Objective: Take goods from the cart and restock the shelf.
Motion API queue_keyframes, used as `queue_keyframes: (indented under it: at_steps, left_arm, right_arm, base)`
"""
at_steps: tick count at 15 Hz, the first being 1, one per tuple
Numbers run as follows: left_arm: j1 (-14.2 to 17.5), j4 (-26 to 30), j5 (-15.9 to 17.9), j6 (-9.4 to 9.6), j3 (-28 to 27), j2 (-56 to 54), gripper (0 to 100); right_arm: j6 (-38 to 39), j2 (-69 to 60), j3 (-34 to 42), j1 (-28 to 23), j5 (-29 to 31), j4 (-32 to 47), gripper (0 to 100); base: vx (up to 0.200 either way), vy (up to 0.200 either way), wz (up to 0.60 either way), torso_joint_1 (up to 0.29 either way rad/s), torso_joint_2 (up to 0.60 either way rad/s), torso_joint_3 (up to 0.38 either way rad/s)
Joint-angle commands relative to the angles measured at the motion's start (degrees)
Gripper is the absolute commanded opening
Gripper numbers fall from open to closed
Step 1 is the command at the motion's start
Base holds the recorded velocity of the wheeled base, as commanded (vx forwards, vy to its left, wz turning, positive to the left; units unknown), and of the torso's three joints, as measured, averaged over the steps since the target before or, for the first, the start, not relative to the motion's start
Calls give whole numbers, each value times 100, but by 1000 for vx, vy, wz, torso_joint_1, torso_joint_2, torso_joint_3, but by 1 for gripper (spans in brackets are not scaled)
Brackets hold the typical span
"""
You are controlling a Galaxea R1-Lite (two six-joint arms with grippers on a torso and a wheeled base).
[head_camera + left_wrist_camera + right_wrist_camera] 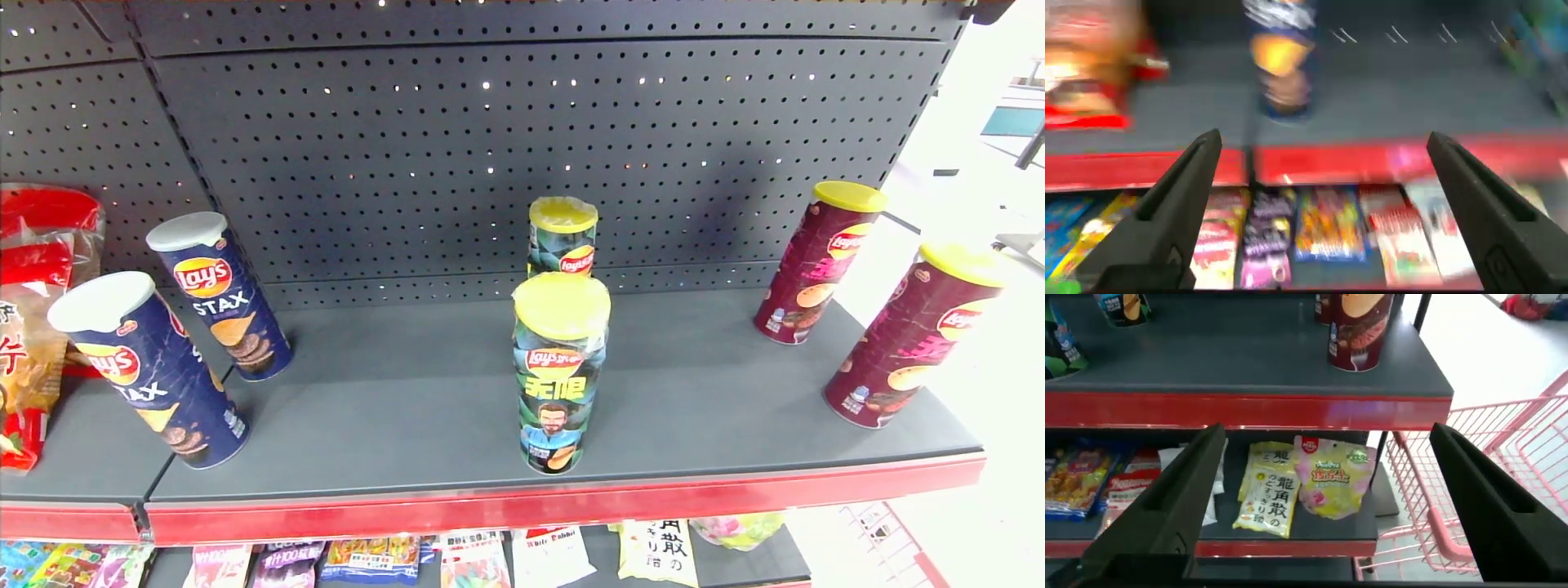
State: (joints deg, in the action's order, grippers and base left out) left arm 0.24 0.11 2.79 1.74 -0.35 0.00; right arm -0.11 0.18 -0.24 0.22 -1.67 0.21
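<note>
Jaws of both arms spread, facing shelf (1249, 376)

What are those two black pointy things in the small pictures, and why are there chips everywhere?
This is a robot with two arms that fills a shop shelf. The big picture comes from a camera on its head, looking down at the shelf. Six chip cans stand on it: two blue cans, two green cans with yellow lids, and two dark red cans. The two small pictures come from little cameras on the robot's wrists. The black pointy things are the fingers of each pincer, which is the robot's hand. One picture shows the left pincer, the other the right pincer. Both are open and hold nothing. Past them you can see snack bags on a lower shelf, and next to the shelf stands the pink cart.
</note>
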Motion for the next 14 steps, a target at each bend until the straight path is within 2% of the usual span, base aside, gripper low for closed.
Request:
queue_keyframes:
  at_steps: [1,2,4,13,14]
  left_arm:
    - [2,24,11,-95,18,0,100]
    - [2,15,-33,-183,27,0,100]
    - [2,15,-156,-183,27,0,100]
    - [2,15,-165,-174,27,0,100]
    - [2,15,-165,-183,27,0,100]
  right_arm:
    - [64,-18,24,-4,0,-3,100]
    - [-33,-18,16,4,-9,6,100]
    - [-15,-18,24,4,0,6,100]
    - [-15,-18,24,-4,9,6,100]
    - [-15,-18,24,-4,9,-3,100]
  base:
    - [0,0,0,0,0,0]
    - [0,0,0,0,0,0]
    - [0,0,0,0,0,0]
    - [0,0,0,0,0,0]
    - [0,0,600,-2,7,-2]
